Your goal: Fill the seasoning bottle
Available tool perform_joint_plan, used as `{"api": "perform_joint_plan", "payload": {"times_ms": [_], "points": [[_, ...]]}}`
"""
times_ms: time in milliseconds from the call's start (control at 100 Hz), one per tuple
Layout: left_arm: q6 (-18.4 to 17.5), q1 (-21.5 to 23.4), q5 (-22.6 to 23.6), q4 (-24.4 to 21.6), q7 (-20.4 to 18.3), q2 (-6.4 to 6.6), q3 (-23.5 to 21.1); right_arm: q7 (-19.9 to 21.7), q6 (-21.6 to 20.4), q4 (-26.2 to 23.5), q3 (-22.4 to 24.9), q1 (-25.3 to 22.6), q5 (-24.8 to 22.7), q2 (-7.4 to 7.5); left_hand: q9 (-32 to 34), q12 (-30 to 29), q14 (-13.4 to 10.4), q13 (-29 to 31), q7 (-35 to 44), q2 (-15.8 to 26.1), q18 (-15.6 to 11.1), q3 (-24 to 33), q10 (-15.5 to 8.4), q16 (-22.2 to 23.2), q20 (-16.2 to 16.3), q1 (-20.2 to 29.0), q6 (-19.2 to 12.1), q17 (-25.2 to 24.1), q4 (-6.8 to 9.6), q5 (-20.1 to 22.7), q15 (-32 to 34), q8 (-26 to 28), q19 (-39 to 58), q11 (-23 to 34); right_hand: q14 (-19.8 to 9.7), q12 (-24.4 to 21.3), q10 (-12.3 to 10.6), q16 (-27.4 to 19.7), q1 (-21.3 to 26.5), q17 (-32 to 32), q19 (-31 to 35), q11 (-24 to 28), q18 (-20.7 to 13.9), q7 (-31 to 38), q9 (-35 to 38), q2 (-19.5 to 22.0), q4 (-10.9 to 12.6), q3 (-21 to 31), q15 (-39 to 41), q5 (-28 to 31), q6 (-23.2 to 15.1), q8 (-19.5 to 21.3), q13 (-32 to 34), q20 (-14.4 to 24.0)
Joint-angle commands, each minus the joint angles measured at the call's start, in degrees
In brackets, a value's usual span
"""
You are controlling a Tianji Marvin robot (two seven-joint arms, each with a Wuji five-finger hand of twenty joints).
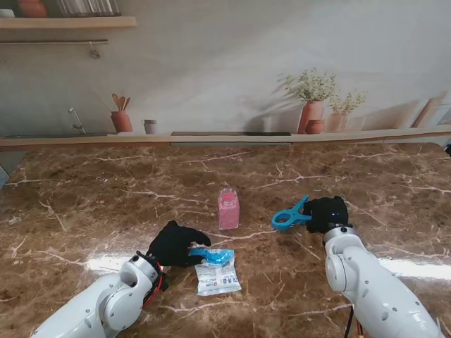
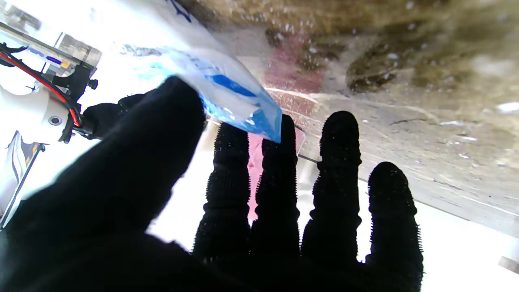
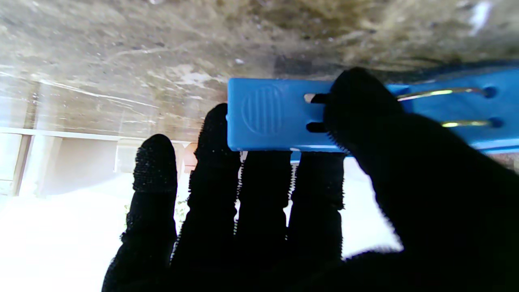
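White-and-blue seasoning refill pouch (image 1: 217, 273) is touched at its blue top by black-gloved left hand (image 1: 175, 244); blue plastic clip (image 1: 289, 215) is clamped by right hand (image 1: 327, 213). Pouch pref. lifted upright w/o spilling, toward pink bottle (image 1: 228, 208).

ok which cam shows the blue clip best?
Right wrist view: the blue clip fills the frame, pinched in the right hand. The stand view shows it whole but small. The left wrist view doesn't show it.

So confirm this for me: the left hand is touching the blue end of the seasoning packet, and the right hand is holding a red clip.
Not quite: the clip is blue, not red, as the right wrist view shows, with the right hand closed on it. The rest stands: the left hand touches the blue end of the seasoning packet.
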Motion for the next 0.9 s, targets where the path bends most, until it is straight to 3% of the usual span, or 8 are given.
{"api": "perform_joint_plan", "payload": {"times_ms": [0,40,80,190,510,730,890], "points": [[-0.05,0.76,-0.30,-0.78,0.41,0.04,-0.44,-0.01,0.18,-1.06,0.26,-1.17,0.21,-0.49,-2.30,-0.96,-0.91,-2.31,10.55,1.63,-0.84,1.88,-0.28,-1.19,-0.56,-3.12,1.05,-1.41,0.37,-1.94,-1.96,1.19,-1.41,-0.21,-1.22,1.59,-1.06,1.77,2.66,0.41,1.84,2.10,1.06,0.85,2.00,1.72,-0.29,1.75,1.31,1.27,-2.25,1.73,1.53,0.86],[-0.01,1.21,-0.82,-1.49,-0.04,0.02,-1.08,-0.27,0.18,-1.76,0.65,-1.66,0.30,-0.59,-3.20,-1.30,-0.91,-3.37,9.14,2.70,-0.80,2.11,-0.18,-1.89,-1.00,-5.00,1.49,-2.08,2.18,-2.49,-3.06,1.56,-2.57,-0.78,-1.10,1.66,-0.92,1.77,2.68,0.42,1.88,2.10,1.17,0.87,2.08,1.74,-0.26,1.87,1.34,1.31,-2.07,1.89,1.64,0.85],[-0.09,1.84,-2.03,-2.43,-1.61,0.05,-1.92,-0.65,0.22,-2.49,1.05,-2.18,0.32,-0.70,-5.01,-1.74,-1.04,-5.67,7.34,3.27,-1.19,0.92,-0.04,-2.96,-1.75,-5.33,1.94,-3.77,2.71,-3.44,-4.96,1.71,-4.49,-1.73,-1.00,1.65,-0.95,1.77,2.70,0.47,1.94,2.02,1.24,0.88,2.16,1.70,-0.26,1.93,1.32,1.40,-1.91,2.01,1.69,0.84],[-0.32,2.86,-4.33,-3.35,-1.85,-0.37,-3.18,-1.90,0.56,-4.85,2.37,-3.81,0.51,-1.10,-7.29,-2.26,-0.92,-8.48,6.02,3.62,-1.39,-1.19,0.27,-4.16,-2.37,-6.44,2.60,-5.75,2.80,-4.03,-7.08,1.76,-6.64,-2.82,-0.85,1.80,-0.77,1.74,2.81,0.54,2.05,1.97,1.48,0.92,2.41,1.69,-0.24,2.18,1.30,1.56,-1.57,2.37,1.86,0.81],[-1.57,5.99,-7.16,-7.26,0.04,-1.27,-6.59,-6.35,0.54,-13.59,6.34,-9.65,-1.46,-1.79,-7.41,-2.57,-0.54,-8.59,5.55,5.06,-1.52,-5.16,0.48,-4.46,-2.14,-7.95,2.64,-5.90,3.09,-3.53,-7.38,2.04,-7.34,-3.28,-0.44,2.03,-0.50,1.70,2.92,0.59,2.27,1.54,1.80,0.64,2.76,1.37,-0.21,2.33,1.29,1.83,-1.04,2.72,2.20,0.74],[-1.11,8.22,-10.83,-12.07,1.99,-2.39,-8.48,-10.36,-0.01,-21.21,8.26,-14.01,-4.03,-2.17,-6.87,-2.61,0.49,-7.31,3.60,9.18,-2.29,-12.81,2.05,-3.00,0.55,-8.50,4.38,-3.78,4.30,-3.04,-5.53,1.94,-4.54,-3.70,-0.14,2.07,-0.09,1.71,3.14,0.65,2.26,1.30,2.10,0.61,3.02,0.94,-0.10,2.28,1.33,2.05,-0.33,2.57,2.37,0.63],[0.09,8.96,-15.14,-16.38,0.39,-2.84,-9.00,-14.19,-0.72,-26.46,8.52,-16.23,-6.58,-2.33,-6.97,-5.68,1.50,-6.28,-3.18,10.88,-2.36,-19.24,4.87,-2.65,3.47,-8.44,8.85,-2.20,4.75,-3.00,-5.03,-1.81,-1.28,-6.85,-0.12,2.08,-0.09,1.70,3.13,0.79,2.28,1.19,2.26,0.64,3.20,1.06,-0.04,2.17,1.32,2.09,-0.20,2.44,2.54,0.56]]}}
